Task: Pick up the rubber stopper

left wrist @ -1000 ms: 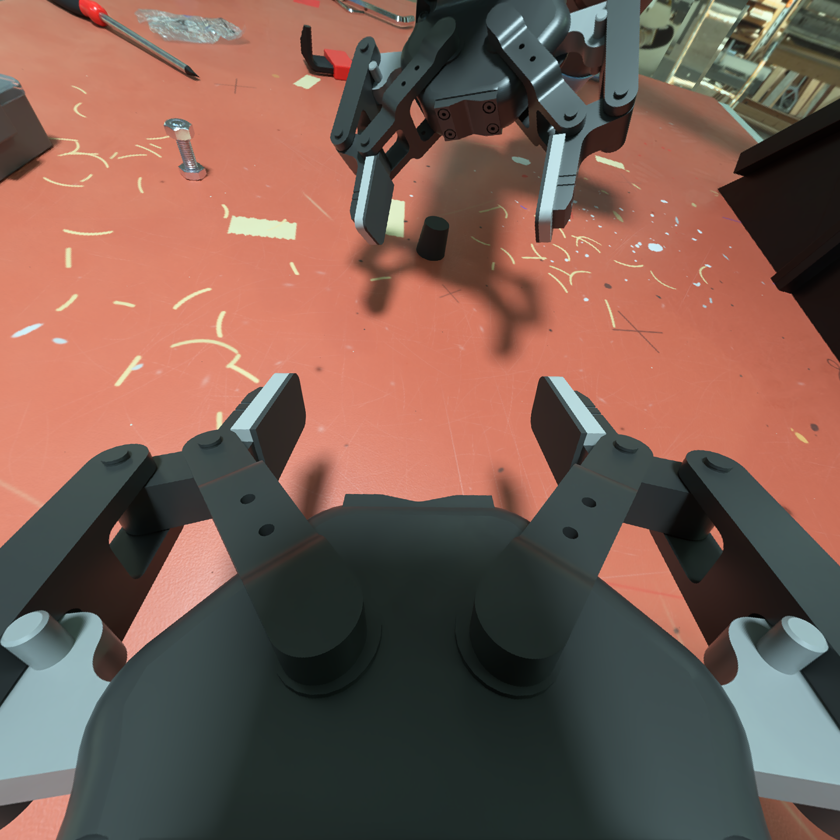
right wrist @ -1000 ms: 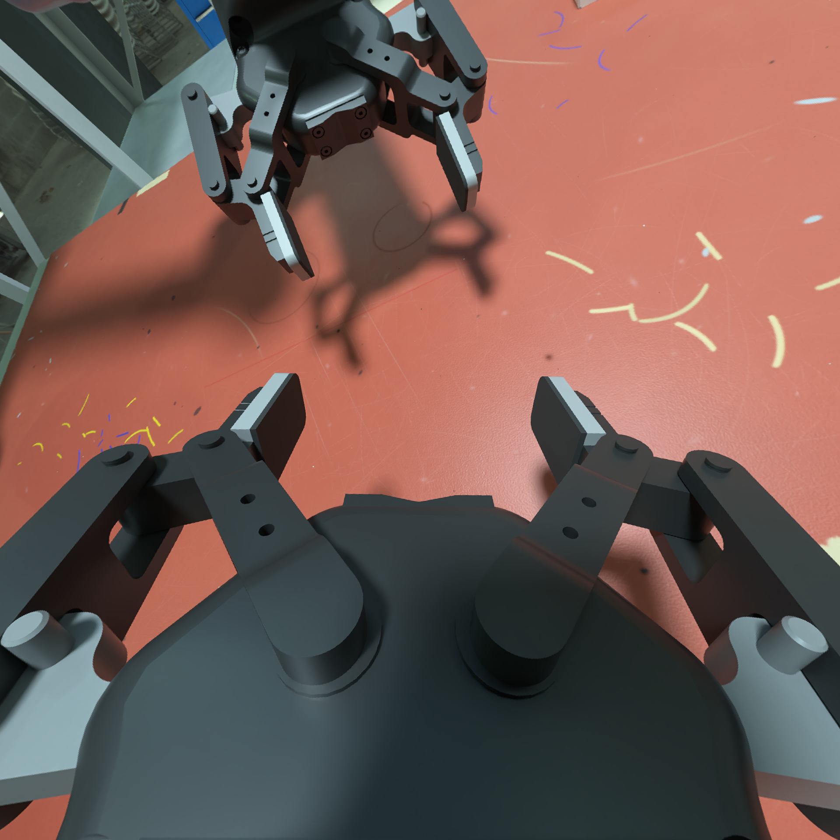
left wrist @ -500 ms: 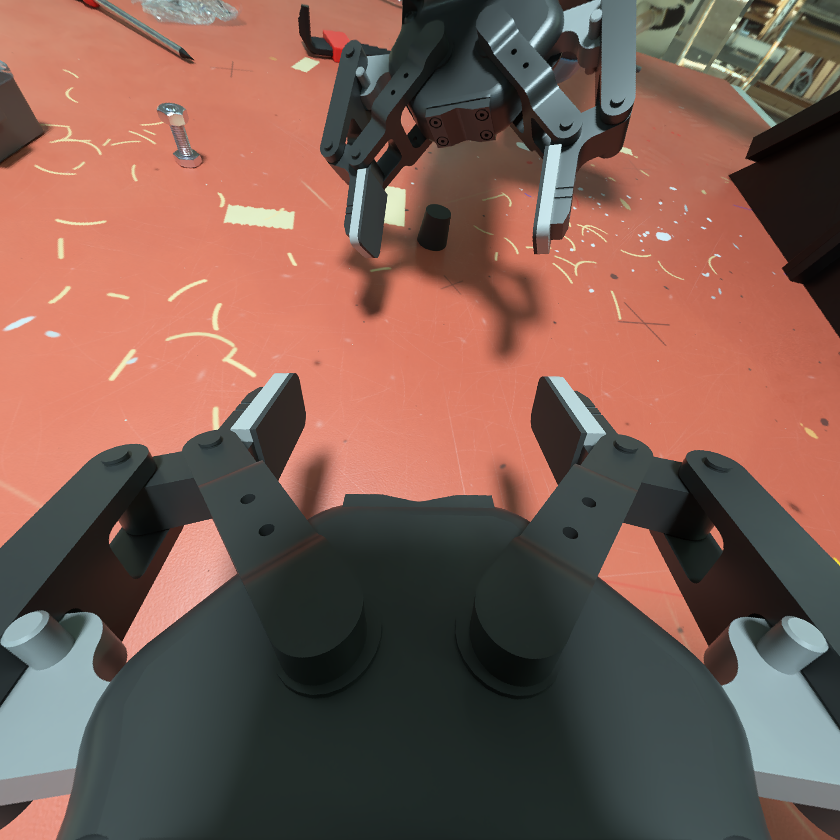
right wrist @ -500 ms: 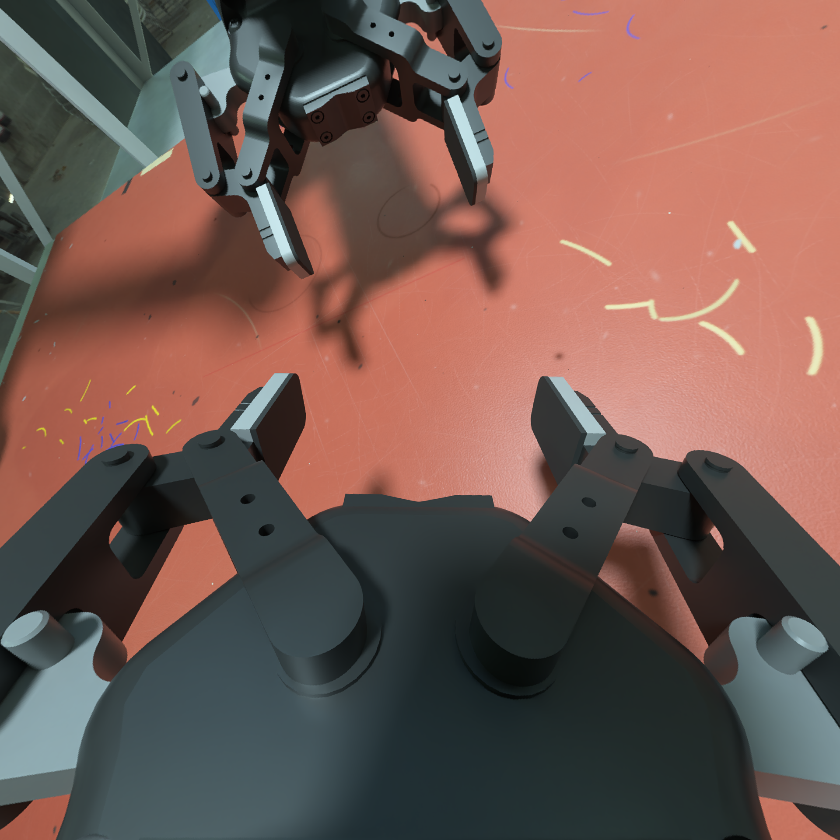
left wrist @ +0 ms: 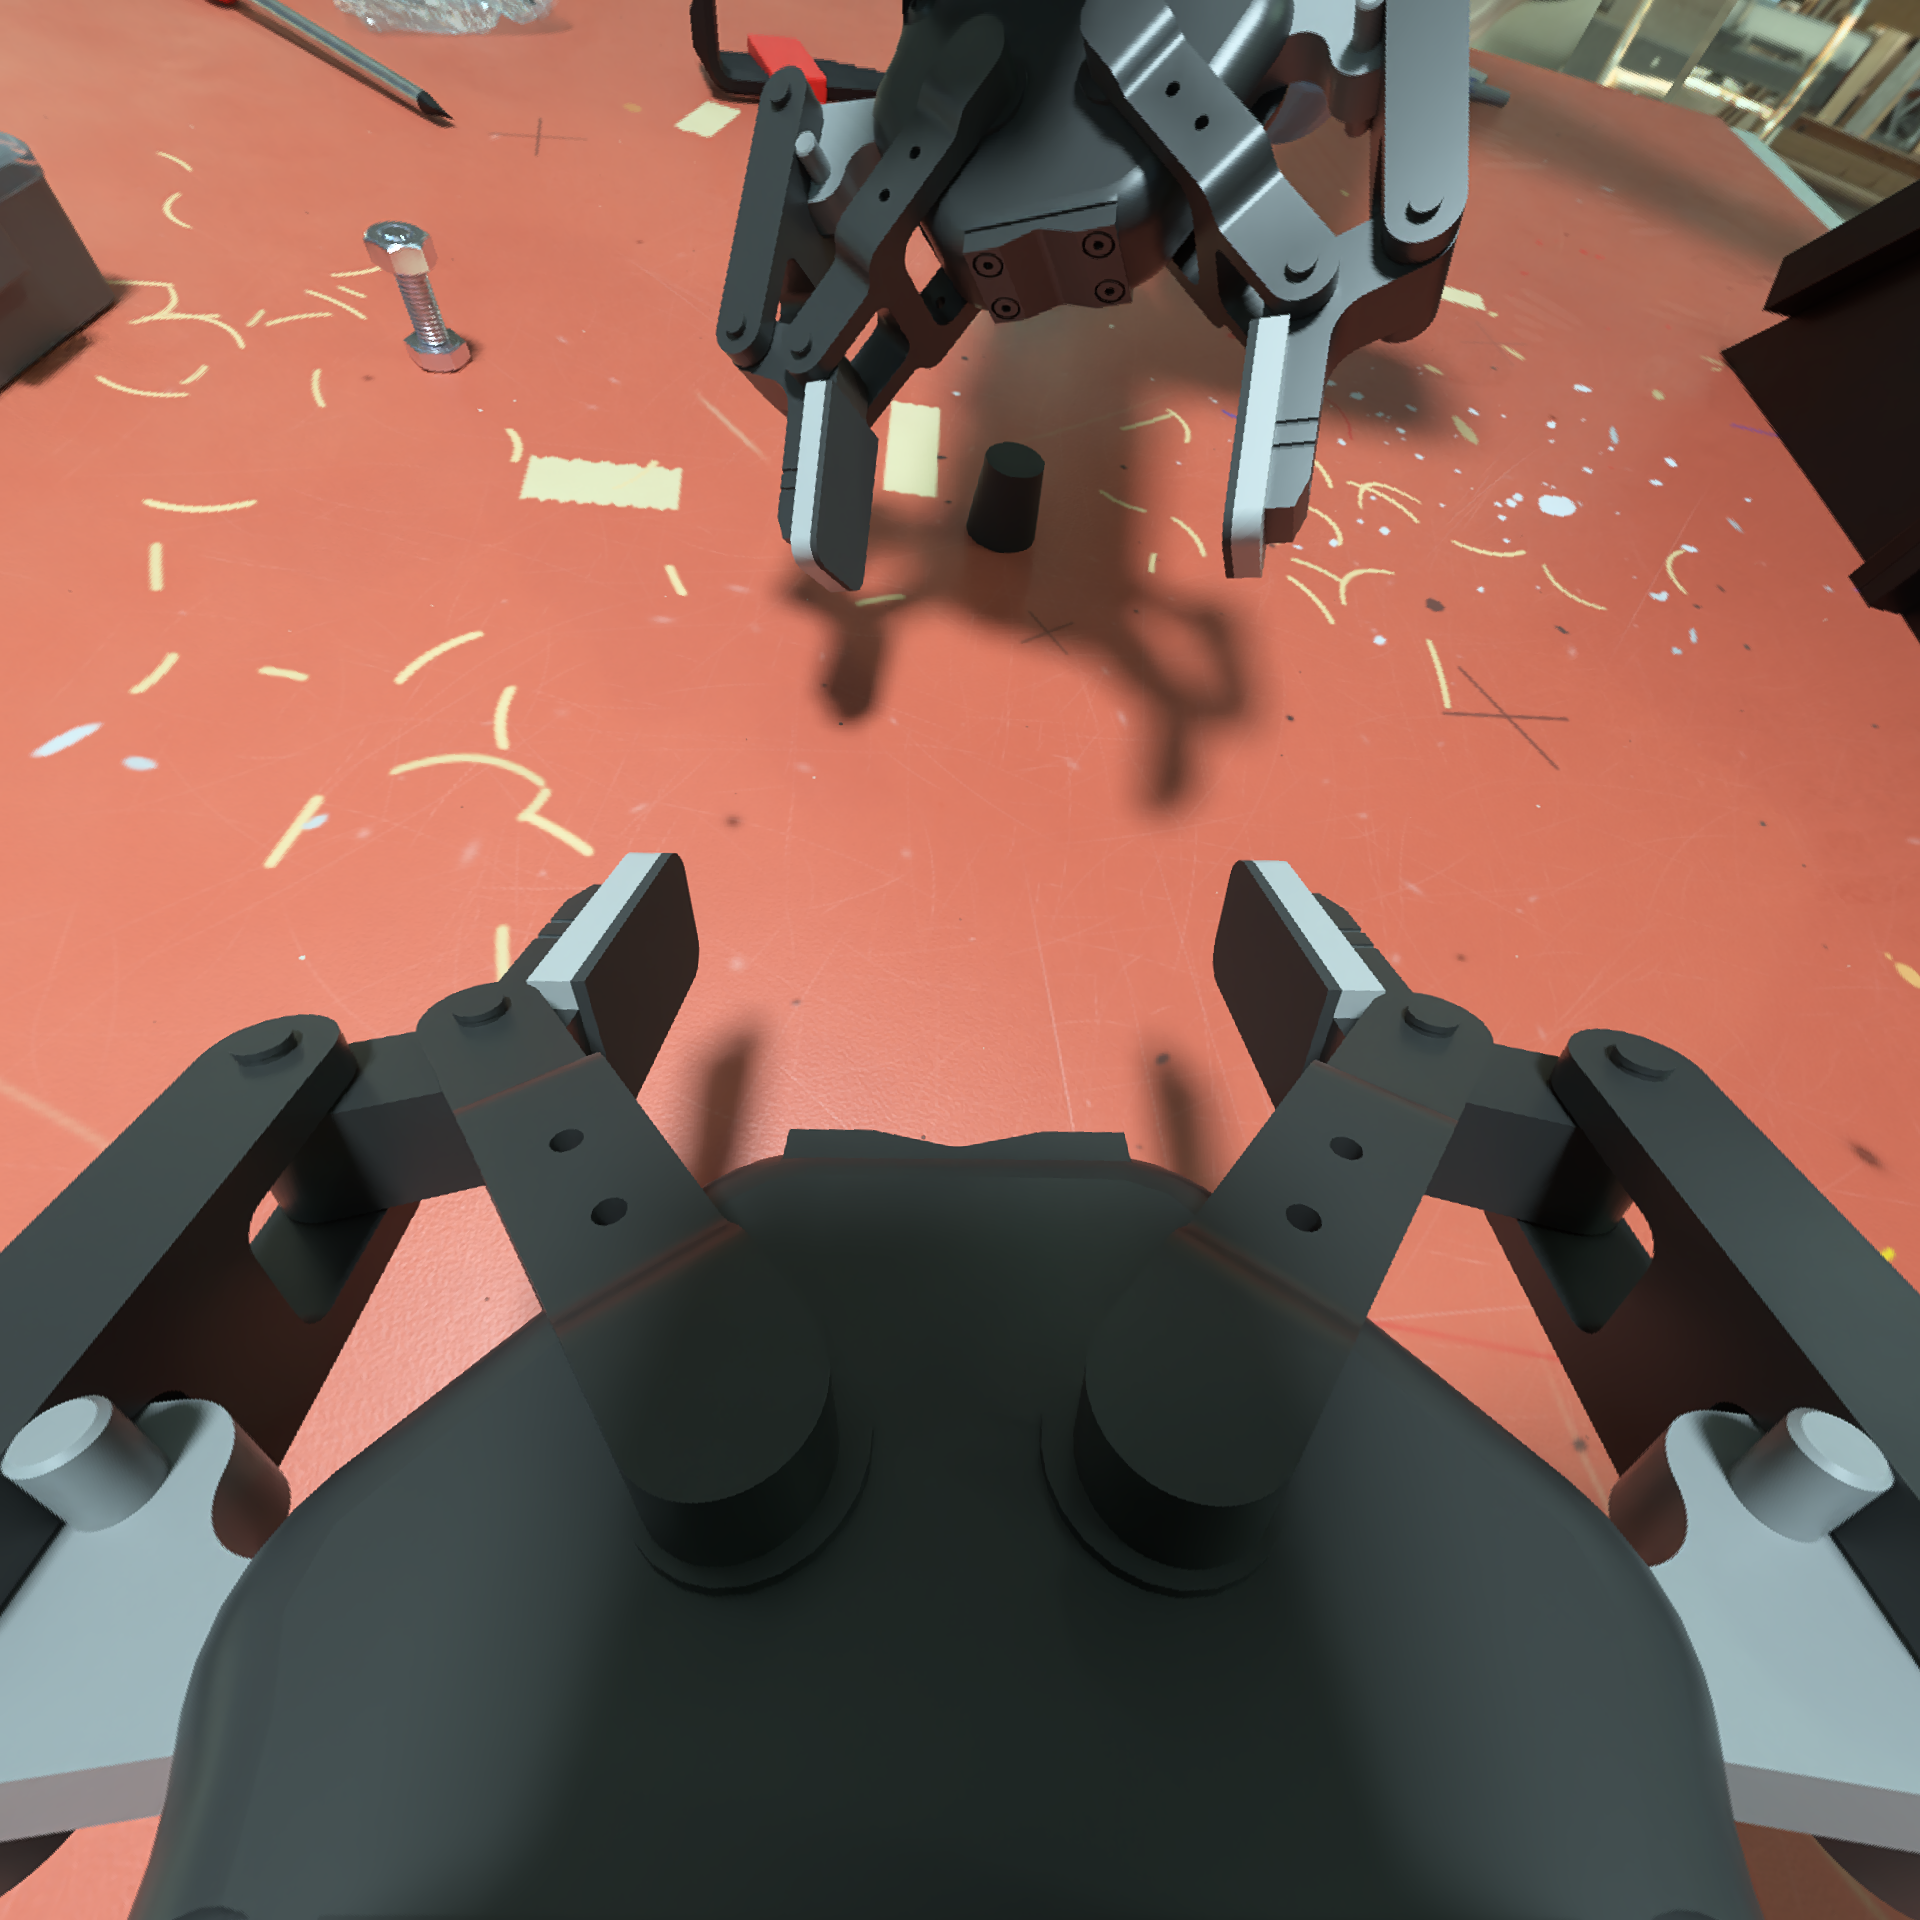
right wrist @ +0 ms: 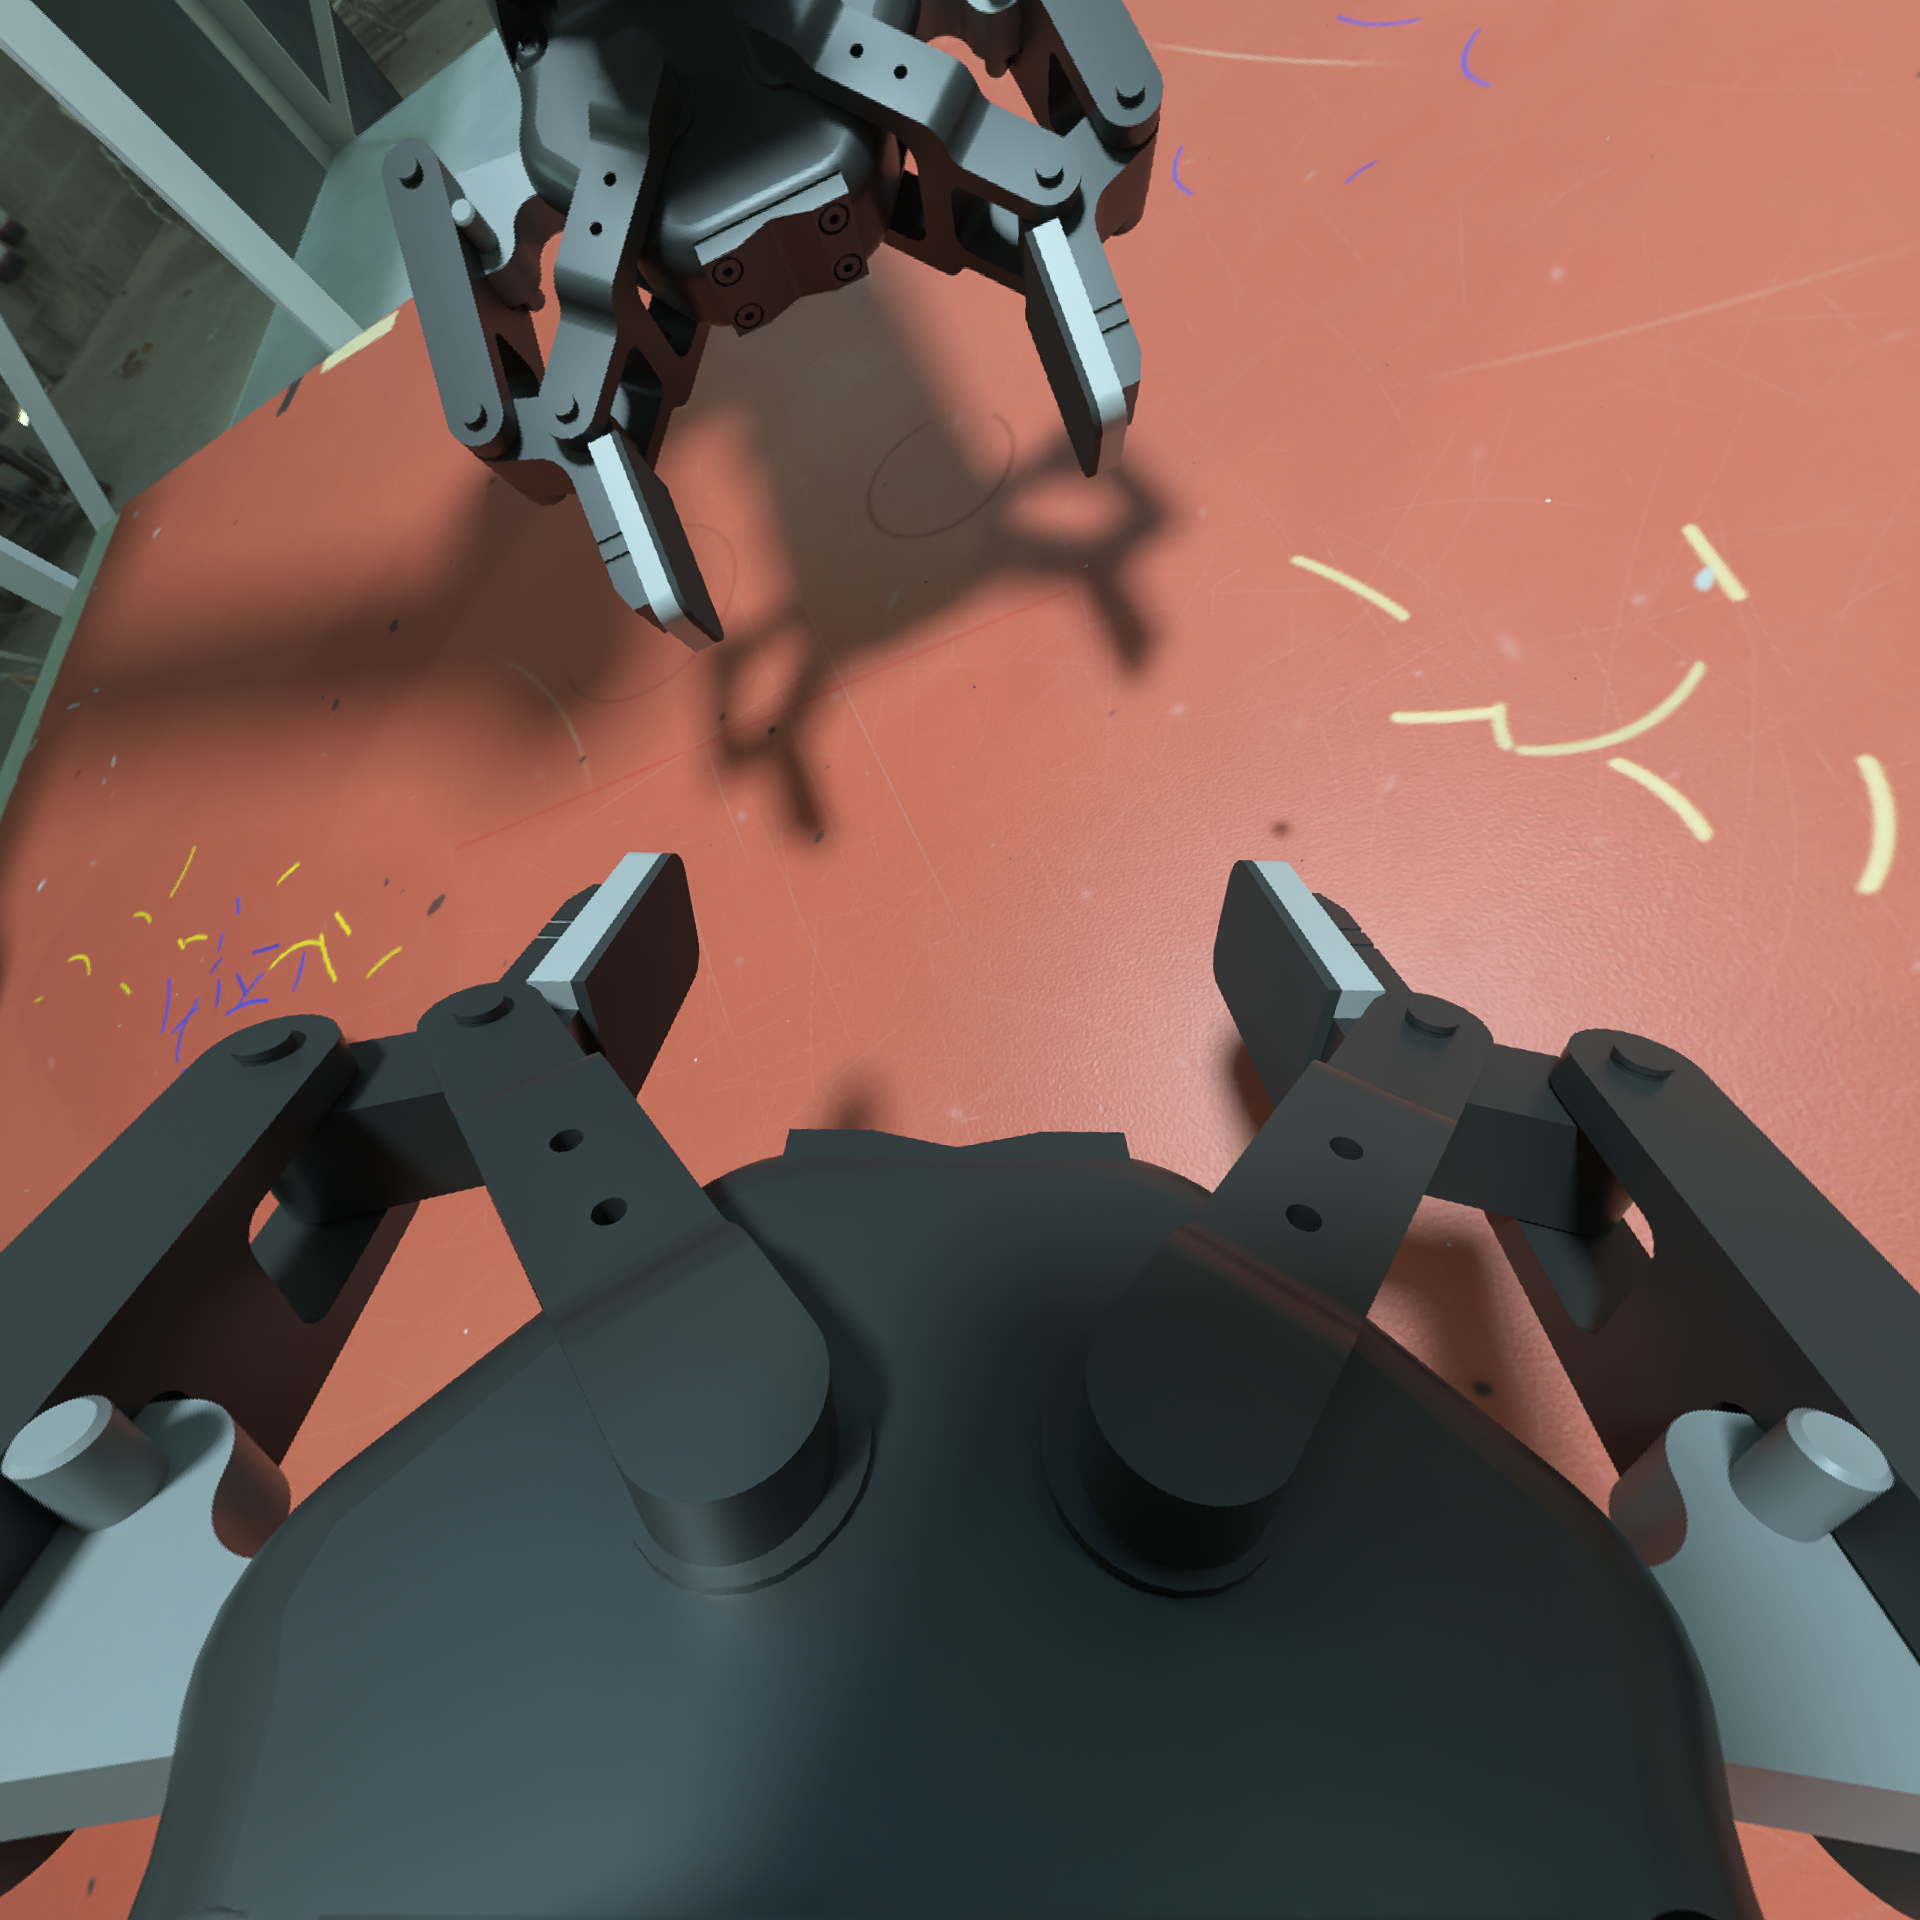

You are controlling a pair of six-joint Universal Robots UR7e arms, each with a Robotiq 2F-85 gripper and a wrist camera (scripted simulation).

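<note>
The rubber stopper (left wrist: 1004,510) is a small black tapered plug standing upright on the red table, in the upper middle of the left wrist view. My right gripper (left wrist: 1039,556) hangs open just above and in front of it, its fingers to either side, not touching. My left gripper (left wrist: 954,940) is open and empty, well short of the stopper. In the right wrist view my right gripper (right wrist: 954,940) is open over bare table, with the left gripper (right wrist: 894,540) facing it. The stopper does not show there.
A silver bolt (left wrist: 418,299) lies at the upper left, a screwdriver tip (left wrist: 353,64) and a red-and-black clip (left wrist: 764,62) farther back. A dark block (left wrist: 1849,374) stands at the right, a grey box (left wrist: 31,270) at the left edge. The table edge (right wrist: 208,436) runs at upper right.
My right gripper has moved lower and closer around the stopper. My left gripper has drawn nearer to both. Both grippers stay open.
</note>
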